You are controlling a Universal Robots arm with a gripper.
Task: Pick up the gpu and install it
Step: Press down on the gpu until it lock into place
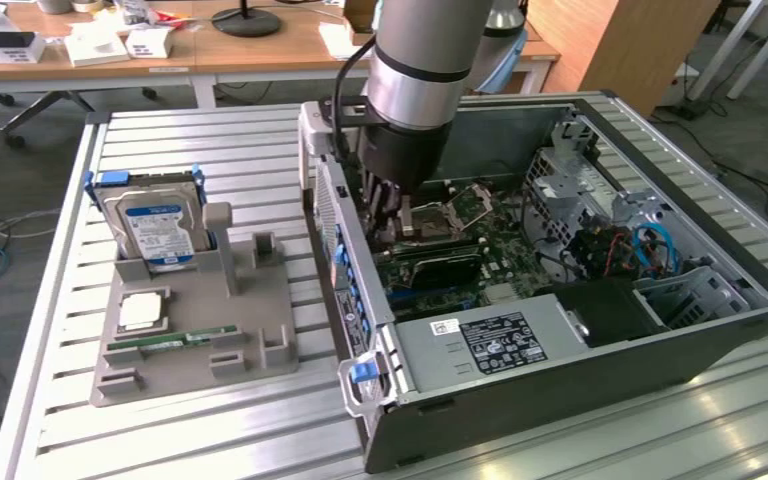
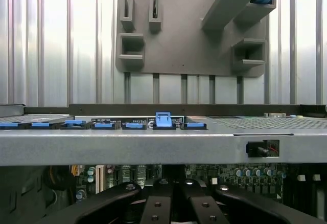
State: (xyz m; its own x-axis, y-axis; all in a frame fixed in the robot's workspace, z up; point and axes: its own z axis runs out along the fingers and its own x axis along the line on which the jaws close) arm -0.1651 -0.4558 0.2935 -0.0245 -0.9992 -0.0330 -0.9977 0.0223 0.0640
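Black gripper (image 1: pixel 387 222) on the silver arm is down inside the open black PC tower case (image 1: pixel 704 345), jaws closed right down over the green motherboard (image 1: pixel 491 255). Can't tell if anything is pinched. The gpu, a thin dark card (image 1: pixel 440 266), sits horizontal on the board at about 4 o'clock from the gripper, just beside it. At 9 o'clock from the case: grey plastic parts holder (image 1: pixel 257 300) carrying the silver hard drive with blue-white label (image 1: pixel 157 228).
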